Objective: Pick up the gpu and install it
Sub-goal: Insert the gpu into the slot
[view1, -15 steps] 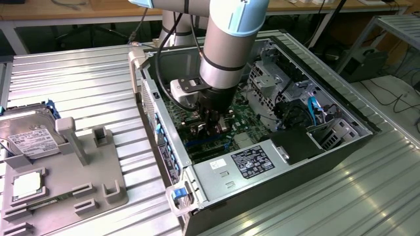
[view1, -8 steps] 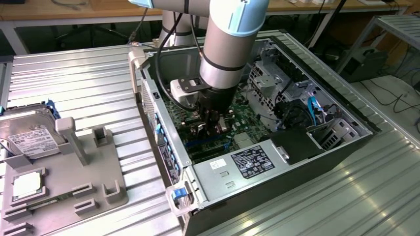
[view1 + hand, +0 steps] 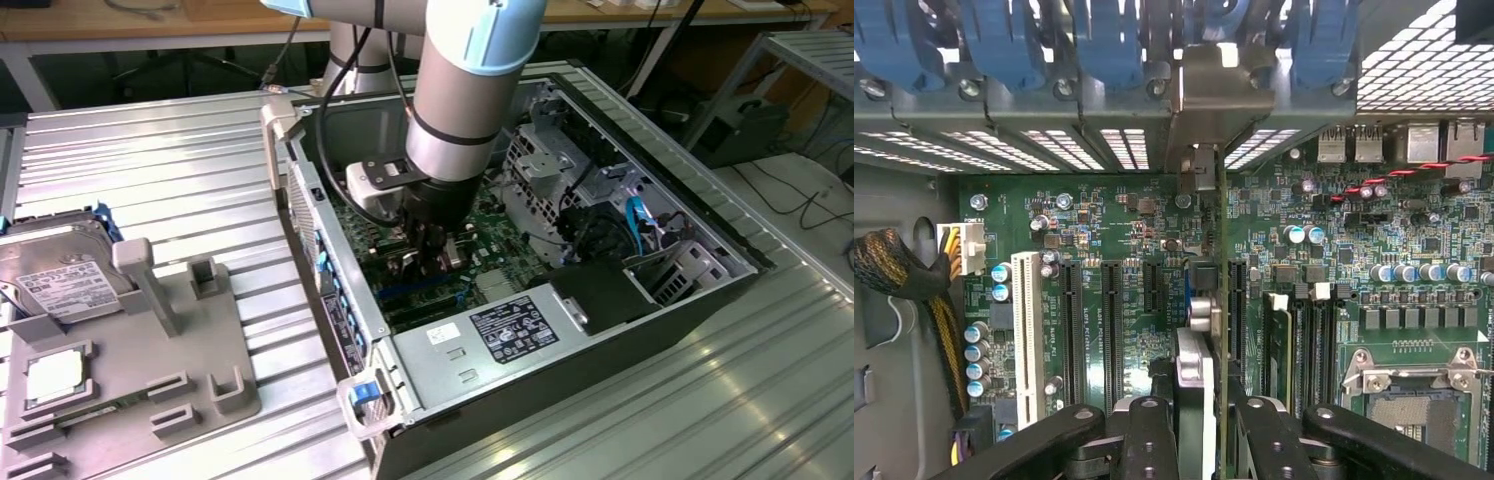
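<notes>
Inside the open black computer case (image 3: 694, 330), lying on its side on the ribbed metal table (image 3: 160, 160), the grey-and-silver robot arm (image 3: 467, 90) reaches straight down to the green motherboard (image 3: 1124, 220). Jaws narrow, clamped on the gpu (image 3: 1220, 250), a thin green card with a silvery metal end bracket. One black finger (image 3: 1149, 430) presses each face.

Wrist view: gpu stands on edge over the motherboard, running from between the fingers to the case's rear wall. Its bracket sits among the row of blue plastic latches (image 3: 1104, 40). Card lines up along one of the long black expansion slots (image 3: 1072, 320). Cannot tell if its edge is fully in a slot. White slot (image 3: 1026, 330) is further out on the side with more black slots. Braided black-and-yellow cable bundle (image 3: 894, 265) lies beyond that. Square metal-framed processor socket (image 3: 1399, 400) is on the other side of the card.

Exterior view: grey labelled metal box (image 3: 494, 335) sits at the near end of the case, just beside the arm. On the exterior view's left, well apart from the case, a grey plastic fixture (image 3: 200, 370) stands on the table. It holds a boxy silver hard drive with white label (image 3: 54, 275) and a small square silver-topped processor chip (image 3: 60, 372).
</notes>
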`<state>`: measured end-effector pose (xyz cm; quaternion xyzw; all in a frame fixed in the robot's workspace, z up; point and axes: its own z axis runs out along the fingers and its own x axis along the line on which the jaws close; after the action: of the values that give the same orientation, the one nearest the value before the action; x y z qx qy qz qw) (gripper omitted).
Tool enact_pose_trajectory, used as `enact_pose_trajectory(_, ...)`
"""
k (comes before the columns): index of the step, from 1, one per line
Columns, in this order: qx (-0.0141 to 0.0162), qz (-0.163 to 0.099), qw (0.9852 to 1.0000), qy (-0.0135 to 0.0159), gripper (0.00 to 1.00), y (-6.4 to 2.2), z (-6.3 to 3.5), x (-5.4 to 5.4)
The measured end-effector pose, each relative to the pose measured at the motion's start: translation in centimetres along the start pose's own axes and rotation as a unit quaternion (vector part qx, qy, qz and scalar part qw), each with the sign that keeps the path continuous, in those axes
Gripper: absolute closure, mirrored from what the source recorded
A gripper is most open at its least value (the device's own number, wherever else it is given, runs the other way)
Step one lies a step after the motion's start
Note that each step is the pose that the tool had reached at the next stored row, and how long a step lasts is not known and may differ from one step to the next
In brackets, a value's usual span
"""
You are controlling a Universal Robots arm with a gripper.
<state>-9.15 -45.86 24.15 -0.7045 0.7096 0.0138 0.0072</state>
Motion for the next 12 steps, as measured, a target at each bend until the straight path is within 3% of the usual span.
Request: enact_pose_trajectory(12,0.0000,0.000,1.0000,-0.0001,0.72,0.00,0.05,0.00)
